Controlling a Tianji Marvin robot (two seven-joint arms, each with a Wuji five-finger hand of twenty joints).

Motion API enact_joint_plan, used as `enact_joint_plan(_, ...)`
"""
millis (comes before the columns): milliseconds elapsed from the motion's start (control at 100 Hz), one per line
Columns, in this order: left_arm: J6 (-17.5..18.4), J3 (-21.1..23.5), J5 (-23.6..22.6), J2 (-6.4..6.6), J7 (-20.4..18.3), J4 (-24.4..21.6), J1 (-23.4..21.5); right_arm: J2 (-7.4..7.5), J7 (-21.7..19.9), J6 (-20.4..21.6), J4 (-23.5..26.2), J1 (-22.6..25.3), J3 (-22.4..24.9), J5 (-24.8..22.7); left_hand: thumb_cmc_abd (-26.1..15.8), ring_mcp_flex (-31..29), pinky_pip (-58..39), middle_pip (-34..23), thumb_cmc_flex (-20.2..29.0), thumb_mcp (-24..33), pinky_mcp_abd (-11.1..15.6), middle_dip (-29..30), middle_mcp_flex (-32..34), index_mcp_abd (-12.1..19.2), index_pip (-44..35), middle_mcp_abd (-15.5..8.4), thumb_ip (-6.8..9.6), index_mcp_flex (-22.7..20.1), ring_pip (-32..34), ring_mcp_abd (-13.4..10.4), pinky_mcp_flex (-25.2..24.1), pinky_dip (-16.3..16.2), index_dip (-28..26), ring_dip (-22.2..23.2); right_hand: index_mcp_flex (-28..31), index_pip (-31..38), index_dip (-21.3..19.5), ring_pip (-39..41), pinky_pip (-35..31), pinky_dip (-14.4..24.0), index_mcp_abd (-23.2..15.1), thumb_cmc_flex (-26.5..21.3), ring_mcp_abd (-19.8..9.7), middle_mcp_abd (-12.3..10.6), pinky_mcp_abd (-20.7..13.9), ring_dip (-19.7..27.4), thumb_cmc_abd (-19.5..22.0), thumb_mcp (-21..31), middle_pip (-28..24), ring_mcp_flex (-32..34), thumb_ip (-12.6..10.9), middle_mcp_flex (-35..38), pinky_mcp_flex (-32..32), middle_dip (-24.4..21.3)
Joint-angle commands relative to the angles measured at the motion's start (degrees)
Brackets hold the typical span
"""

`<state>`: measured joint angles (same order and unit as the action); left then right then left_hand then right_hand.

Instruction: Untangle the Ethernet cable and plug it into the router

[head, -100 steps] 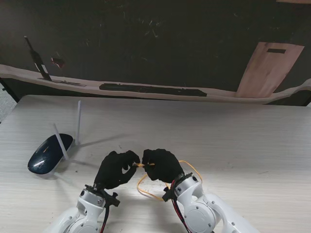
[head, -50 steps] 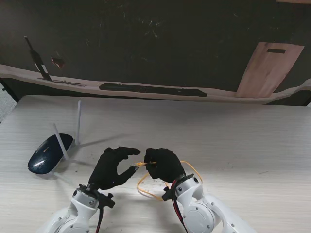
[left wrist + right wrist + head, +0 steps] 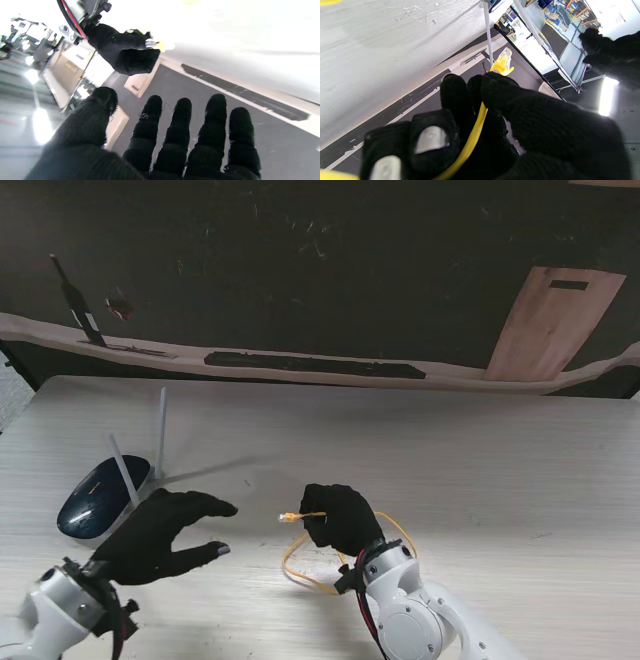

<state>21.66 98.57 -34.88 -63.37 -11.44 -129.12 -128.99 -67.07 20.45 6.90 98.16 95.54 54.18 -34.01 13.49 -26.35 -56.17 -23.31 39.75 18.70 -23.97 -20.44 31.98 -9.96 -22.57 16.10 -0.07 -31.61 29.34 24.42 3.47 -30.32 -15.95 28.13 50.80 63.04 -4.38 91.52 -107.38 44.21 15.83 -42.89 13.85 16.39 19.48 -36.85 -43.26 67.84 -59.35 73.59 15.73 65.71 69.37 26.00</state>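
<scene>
Stand view gives you the yellow Ethernet cable as a thin loose loop on the table, lying just beside the right wrist, with one end lifted off the surface. Your right hand is clenched around that end; in the right wrist view the cable runs up between the gloved fingers and the clear plug with its yellow boot sticks out past the fingertips. In the stand view the plug points left.

Your left hand holds nothing, fingers spread, hovering near the table's near-left part, well apart from the plug. The left wrist view shows its fingers splayed.

The router, dark blue with two white antennas, sits near the table's left edge, farther from you than the left hand. You have bare table across the whole right half and the far side up to the far edge.
</scene>
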Motion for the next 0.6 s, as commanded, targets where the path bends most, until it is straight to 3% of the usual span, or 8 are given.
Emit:
enact_joint_plan(0,0.38,1.66,-1.91,0.96,3.66,-0.25,-1.73,-0.15,-0.98,0.20,0.68,0.64,0.17,0.28,-2.29,2.19,1.36,1.01,0.89,-2.10,1.72,0.68,-2.33,-0.45,1.57,0.76,2.27,1.98,-1.42,0.83,-1.81,1.53,0.96,-0.80,2.95,1.48,-1.57,2.71,-12.60,1.02,-0.90,-2.29,3.17,9.65,-13.38,-0.68,1.90,1.01,-3.54,0.63,-0.59,4.95,0.26,0.62)
enact_joint_plan(120,-0.44,6.72,-5.76,0.03,6.25,-1.76,-5.00,-0.13,-1.15,-0.01,0.86,0.82,0.37,0.48,-2.87,3.22,3.74,2.49,0.74,-4.29,2.39,1.31,-3.02,-0.85,3.58,0.73,3.45,2.12,-3.51,0.17,-2.18,2.75,1.82,-1.80,2.93,1.42,-1.52,2.70,-12.60,1.02,-0.66,-2.33,3.16,9.65,-13.36,-0.71,1.90,0.99,-3.54,0.63,-0.61,4.96,0.26,0.63)
enact_joint_plan(240,-3.68,11.39,-6.21,-0.72,6.72,-2.56,-7.58,-0.06,-1.57,-0.20,1.05,0.83,0.45,0.58,-3.76,4.81,5.24,3.87,0.89,-6.68,2.86,1.72,-4.85,-1.37,6.02,0.81,3.76,3.17,-5.15,-0.27,-3.16,3.14,2.40,-2.41,2.96,1.42,-1.48,2.66,-12.60,1.03,-0.62,-2.27,3.29,9.74,-13.37,-0.74,1.93,0.94,-3.45,0.63,-0.61,5.01,0.26,0.60)
enact_joint_plan(420,-11.70,14.83,-7.47,-1.31,6.32,-2.14,-8.54,0.01,-1.99,-0.68,0.97,0.58,0.36,0.52,-4.13,7.16,7.29,5.63,1.09,-9.74,3.43,2.12,-7.24,-2.03,8.48,1.04,4.46,3.94,-7.50,0.07,-4.41,2.98,2.20,-3.21,2.91,1.41,-1.44,2.65,-12.60,1.04,-0.57,-2.27,3.18,9.67,-13.41,-0.78,1.97,0.89,-3.37,0.64,-0.61,5.05,0.27,0.59)
enact_joint_plan(590,-18.77,15.31,-7.54,-0.86,2.83,0.03,-6.03,-0.06,-2.19,-1.63,0.44,0.02,-0.20,0.70,-3.88,10.36,10.87,7.62,1.10,-11.56,4.91,2.86,-12.28,-3.59,13.17,0.84,5.25,8.95,-10.25,-0.72,-5.97,3.15,3.12,-4.42,2.87,1.42,-1.41,2.65,-12.60,1.03,-0.64,-2.22,3.15,9.65,-13.45,-0.82,2.00,0.82,-3.39,0.64,-0.61,5.06,0.27,0.61)
